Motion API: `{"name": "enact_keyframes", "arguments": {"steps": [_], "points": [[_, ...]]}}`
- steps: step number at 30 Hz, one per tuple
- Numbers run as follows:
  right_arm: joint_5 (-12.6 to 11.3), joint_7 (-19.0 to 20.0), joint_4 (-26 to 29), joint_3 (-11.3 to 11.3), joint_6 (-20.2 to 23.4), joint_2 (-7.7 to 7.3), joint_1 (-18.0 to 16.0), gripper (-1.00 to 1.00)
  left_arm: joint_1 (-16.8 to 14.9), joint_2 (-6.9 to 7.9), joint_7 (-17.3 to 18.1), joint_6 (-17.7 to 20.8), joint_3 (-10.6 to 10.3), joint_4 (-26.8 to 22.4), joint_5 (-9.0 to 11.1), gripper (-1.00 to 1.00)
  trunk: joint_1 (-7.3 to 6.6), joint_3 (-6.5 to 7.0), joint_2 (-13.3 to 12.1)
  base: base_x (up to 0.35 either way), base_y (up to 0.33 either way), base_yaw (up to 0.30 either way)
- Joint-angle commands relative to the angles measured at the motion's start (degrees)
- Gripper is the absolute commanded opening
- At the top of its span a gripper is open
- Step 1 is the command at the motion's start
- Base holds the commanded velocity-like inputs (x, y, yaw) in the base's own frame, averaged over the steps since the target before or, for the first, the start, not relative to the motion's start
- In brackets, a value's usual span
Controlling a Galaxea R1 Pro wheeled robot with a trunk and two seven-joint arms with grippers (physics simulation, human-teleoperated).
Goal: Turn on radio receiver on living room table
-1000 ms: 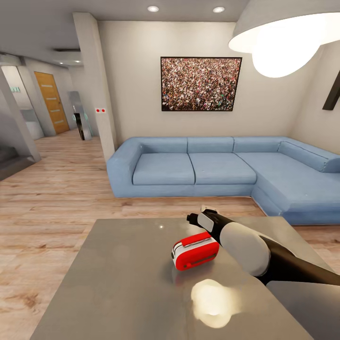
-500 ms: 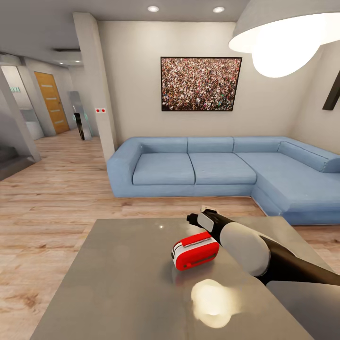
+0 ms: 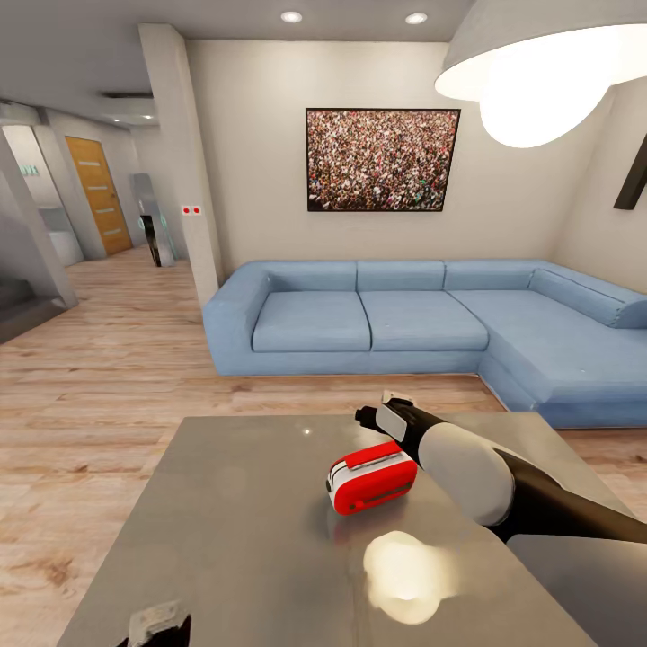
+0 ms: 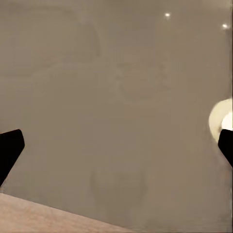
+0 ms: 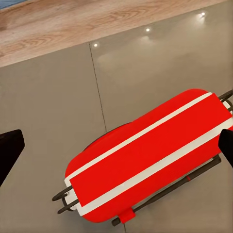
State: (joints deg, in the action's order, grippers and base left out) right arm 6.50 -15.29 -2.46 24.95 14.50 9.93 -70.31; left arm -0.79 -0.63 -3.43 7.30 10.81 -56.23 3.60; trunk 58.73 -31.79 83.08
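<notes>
Hovering over the radio receiver (image 5: 145, 162), the right gripper (image 5: 116, 145) has its two dark fingertips (image 5: 9, 150) spread wide, one past each end of the red body as the wrist camera shows it, and nothing is held between them. The radio lies on the table (image 3: 234, 521), near the middle of the glossy grey top, and in the head view the right gripper (image 3: 382, 415) sits just behind and above it.

The radio looks like a small, light, rigid box with a smooth red shell and white stripes, so a firm push could well slide it across the polished stone rather than work a control. The thin telescopic antenna (image 5: 170, 189) runs along one long side and looks easy to snag. I would judge that a light, downward or braced touch on the switch or dial suits better than a squeeze; which face carries the control cannot be told from above.

The left gripper (image 4: 116, 145) hangs over bare tabletop with its fingers wide apart too, holding nothing, close to the table's near edge; it shows low in the head view (image 3: 155, 626). A bright lamp reflection (image 3: 406, 564) glares on the top between the radio and the robot. The blue sofa (image 3: 422, 323) stands well beyond the table, and nothing lies between the fingers and the radio.
</notes>
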Motion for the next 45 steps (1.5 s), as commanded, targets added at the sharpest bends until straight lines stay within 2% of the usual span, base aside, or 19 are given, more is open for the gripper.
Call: {"name": "enact_keyframes", "arguments": {"steps": [1, 7, 8, 13, 32, 34, 36, 38, 45], "points": [[0.00, 0.00, 0.00, 0.01, 0.00, 0.00, 0.00, 1.00, 0.00, 0.00, 0.00, 0.58, 0.00, -0.98, 0.00, 1.00, 0.00, 0.00, 0.00, 0.000, 0.000, 0.000], [0.00, 0.00, 0.00, -0.05, 0.00, -0.03, 0.00, 1.00, -0.01, 0.01, 0.00, 3.77, -0.08, -6.55, 0.00, 1.00, 0.00, 0.00, 0.00, 0.000, 0.000, 0.000], [0.00, 0.00, 0.00, -0.13, 0.00, -0.06, 0.00, 1.00, -0.04, 0.03, 0.03, 6.70, -0.08, -11.97, 0.00, 1.00, 0.00, 0.00, 0.00, 0.000, 0.000, 0.000], [0.00, 0.03, 0.00, -0.12, -0.15, -0.02, 0.00, 1.00, -0.05, 0.11, 0.15, 10.16, -0.09, -15.86, -0.09, 1.00, 0.00, 0.00, 0.00, 0.000, 0.000, 0.000], [-0.30, 0.00, -0.08, 0.19, -0.57, 0.07, 0.00, 1.00, -0.03, 0.36, 0.35, 10.84, -0.09, -15.35, -0.44, 1.00, 0.00, 0.00, 0.00, 0.000, 0.000, 0.000], [-0.80, -0.35, -0.15, 1.26, -0.66, 0.07, 0.00, 1.00, -0.03, 0.36, 0.35, 10.82, -0.09, -15.33, -0.42, 1.00, 0.00, 0.00, 0.00, 0.000, 0.000, 0.000], [-2.21, -0.81, -0.26, 3.00, -1.47, 0.07, 0.00, 1.00, -0.05, 0.36, 0.35, 10.81, -0.09, -15.32, -0.38, 1.00, 0.00, 0.00, 0.00, 0.000, 0.000, 0.000], [-3.31, -1.01, -0.30, 3.77, -2.48, 0.07, 0.00, 1.00, -0.04, 0.36, 0.35, 10.79, -0.09, -15.32, -0.36, 1.00, 0.00, 0.00, 0.00, 0.000, 0.000, 0.000], [-4.48, -1.22, -0.35, 4.54, -3.85, 0.07, 0.00, 1.00, -0.03, 0.36, 0.35, 10.72, -0.09, -15.28, -0.32, 1.00, 0.00, 0.00, 0.00, 0.000, 0.000, 0.000]]}}
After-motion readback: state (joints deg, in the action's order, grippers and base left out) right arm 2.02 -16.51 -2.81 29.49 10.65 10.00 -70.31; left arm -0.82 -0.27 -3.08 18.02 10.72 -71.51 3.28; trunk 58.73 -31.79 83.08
